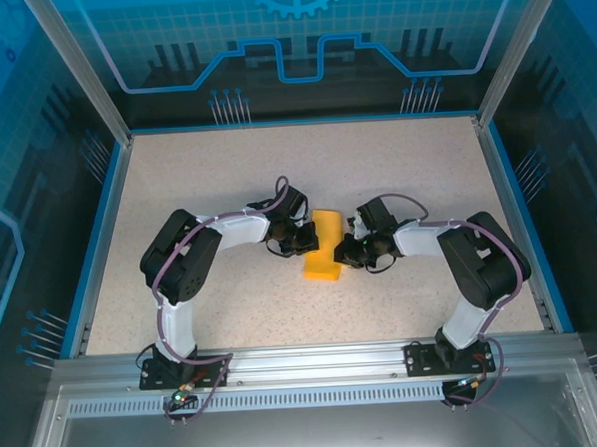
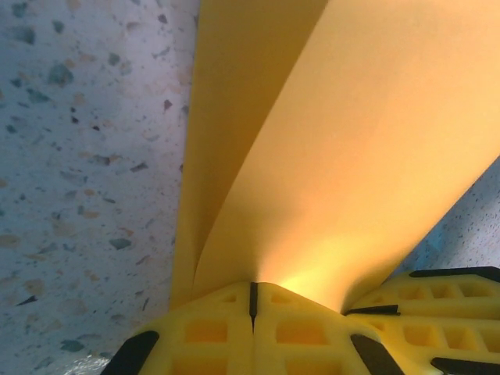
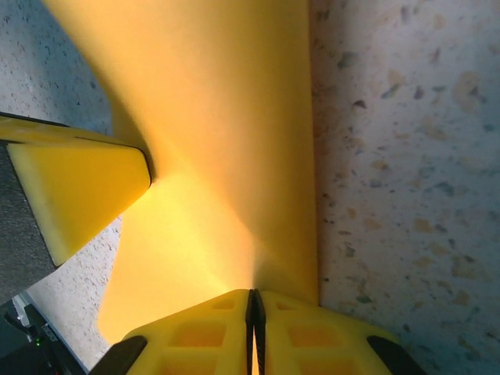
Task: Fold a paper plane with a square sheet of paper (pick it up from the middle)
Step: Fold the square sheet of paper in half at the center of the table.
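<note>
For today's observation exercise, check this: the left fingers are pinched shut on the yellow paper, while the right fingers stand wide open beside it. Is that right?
Not quite. The right wrist view shows the right fingers also pinched shut on the yellow paper. The left fingers are shut on it, as stated.

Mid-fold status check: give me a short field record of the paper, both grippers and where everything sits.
paper: orange-yellow sheet, doubled over into a narrow band, layers curving apart
left gripper: shut on the sheet's left side
right gripper: shut on the sheet's right side
location: middle of the speckled table, between the two arms
plane shape: not yet pointed
</note>
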Tool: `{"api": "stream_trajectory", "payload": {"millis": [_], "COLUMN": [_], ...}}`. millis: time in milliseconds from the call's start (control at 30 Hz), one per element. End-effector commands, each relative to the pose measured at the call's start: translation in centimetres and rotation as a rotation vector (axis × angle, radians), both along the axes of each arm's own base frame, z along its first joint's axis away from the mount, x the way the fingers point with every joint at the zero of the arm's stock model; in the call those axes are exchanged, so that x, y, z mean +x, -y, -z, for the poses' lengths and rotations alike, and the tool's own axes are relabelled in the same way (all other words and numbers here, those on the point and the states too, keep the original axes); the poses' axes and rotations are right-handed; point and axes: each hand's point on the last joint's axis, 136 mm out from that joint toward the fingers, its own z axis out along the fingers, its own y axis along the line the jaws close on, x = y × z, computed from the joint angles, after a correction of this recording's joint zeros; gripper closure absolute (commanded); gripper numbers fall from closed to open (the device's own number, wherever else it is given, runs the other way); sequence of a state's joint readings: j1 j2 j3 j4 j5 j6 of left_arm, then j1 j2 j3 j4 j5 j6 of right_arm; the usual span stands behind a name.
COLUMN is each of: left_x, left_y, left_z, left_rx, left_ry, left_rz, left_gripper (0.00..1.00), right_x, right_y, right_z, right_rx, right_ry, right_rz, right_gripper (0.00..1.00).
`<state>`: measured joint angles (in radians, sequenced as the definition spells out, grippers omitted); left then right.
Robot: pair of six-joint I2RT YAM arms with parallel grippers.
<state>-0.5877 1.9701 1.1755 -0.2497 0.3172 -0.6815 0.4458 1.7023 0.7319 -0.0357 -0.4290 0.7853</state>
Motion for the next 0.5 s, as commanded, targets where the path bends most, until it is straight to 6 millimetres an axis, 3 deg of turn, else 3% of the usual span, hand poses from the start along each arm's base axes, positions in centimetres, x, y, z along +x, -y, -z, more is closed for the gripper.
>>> {"api": "stream_trajectory", "payload": {"millis": [0,267,467], "left_x": [-2.5,-2.6,-2.6], "left_y": [-2.5,-2.5,-2.4], "left_z": [3.1,3.1,3.1], "left_rx": [0.135,0.137,0.133], "left_ry": [-0.082,-0.08,-0.081], "left_rz": [-0.011,-0.011,-0.008], "left_gripper": [1.0,1.0,1.0], "right_x": [-1.2,-0.6,-1.5], "right_y": [0.9,-0.9,-1.5], "right_z": [1.7,-3.4,-2.4], "right_rx": [-0.013,0.112,0.109], "right_ry": [-0.039,0.078,0.052], "right_rz": [-0.003,-0.037,-0.056], "right_gripper": [0.88,0.87,0.87]}}
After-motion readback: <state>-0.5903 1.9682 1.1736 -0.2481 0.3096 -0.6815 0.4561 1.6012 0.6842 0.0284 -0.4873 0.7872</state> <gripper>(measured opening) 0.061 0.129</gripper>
